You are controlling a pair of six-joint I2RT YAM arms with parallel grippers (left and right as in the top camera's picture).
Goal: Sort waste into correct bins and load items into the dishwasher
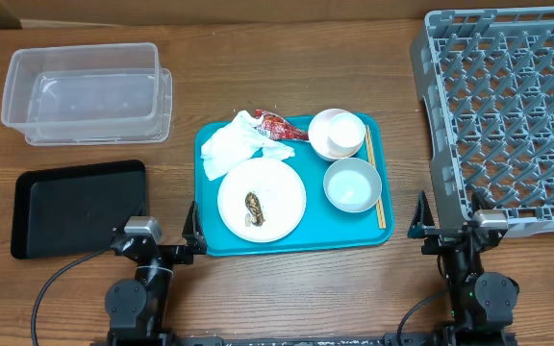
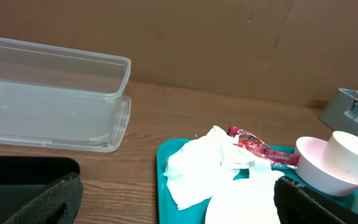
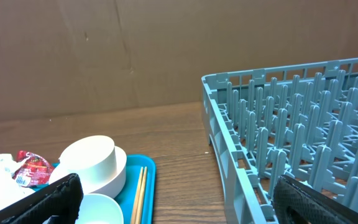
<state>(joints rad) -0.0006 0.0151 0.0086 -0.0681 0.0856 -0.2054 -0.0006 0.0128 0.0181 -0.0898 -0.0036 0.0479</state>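
A teal tray (image 1: 210, 240) holds a crumpled white napkin (image 1: 234, 146), a red wrapper (image 1: 279, 125), a white plate (image 1: 277, 187) with a brown food scrap (image 1: 255, 205), stacked white bowls (image 1: 337, 133), a grey-blue bowl (image 1: 352, 185) and chopsticks (image 1: 380, 200). The clear tub (image 1: 85, 91) and black tray (image 1: 75, 207) lie to the left. At the right stands the grey dish rack (image 1: 508, 115). My left gripper (image 1: 158, 235) hangs open at the tray's front left corner. My right gripper (image 1: 448, 223) is open between the tray and the rack. Neither holds anything.
The left wrist view looks over the napkin (image 2: 204, 165), wrapper (image 2: 260, 146) and bowls (image 2: 337, 162) toward the tub (image 2: 48, 99). The right wrist view shows chopsticks (image 3: 138, 196), bowls (image 3: 95, 165) and the rack wall (image 3: 229, 143). A brown cardboard wall closes the back.
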